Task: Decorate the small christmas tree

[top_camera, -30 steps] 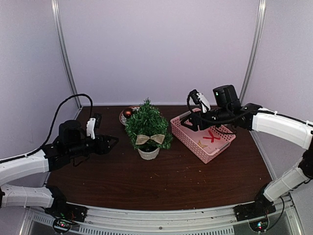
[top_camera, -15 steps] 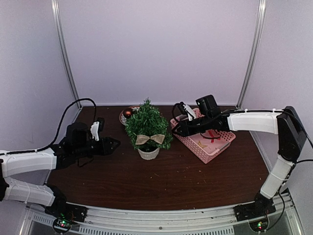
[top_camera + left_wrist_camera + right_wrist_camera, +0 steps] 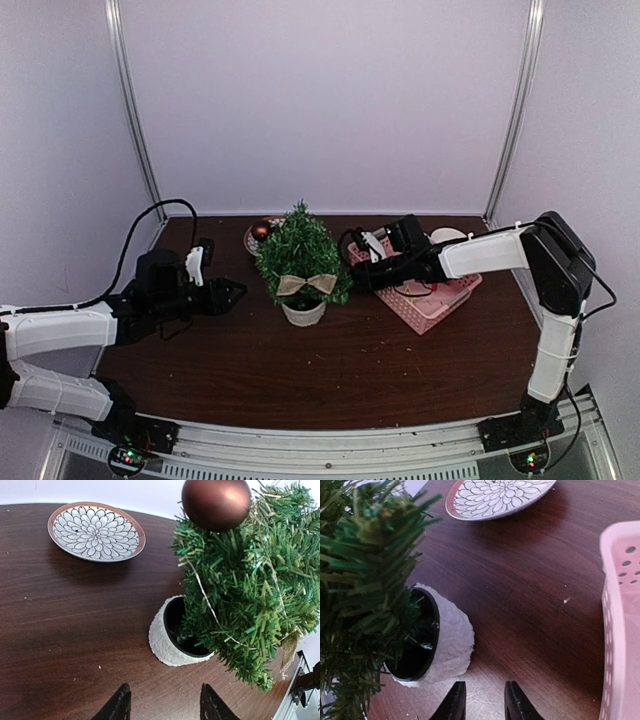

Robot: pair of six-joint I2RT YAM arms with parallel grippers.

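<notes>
Small christmas tree (image 3: 300, 250): standing upright in its whitish pot (image 3: 304, 313) at mid-worktop (image 3: 350, 370), wearing a burlap bow (image 3: 306, 284) low in front and showing a brown bauble (image 3: 216, 502) against its left branches. Left hand (image 3: 232, 292): hovering low just left of the pot, fingers parted, gripping nothing. Right hand (image 3: 352, 275): hanging between tree and pink basket (image 3: 440, 300), fingers only narrowly parted, likewise gripping nothing. Patterned plate (image 3: 95, 530): lying behind the tree, to its left.

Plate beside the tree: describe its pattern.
The plate is white with black petal linework, brown rim; clearest in left wrist view.
</notes>
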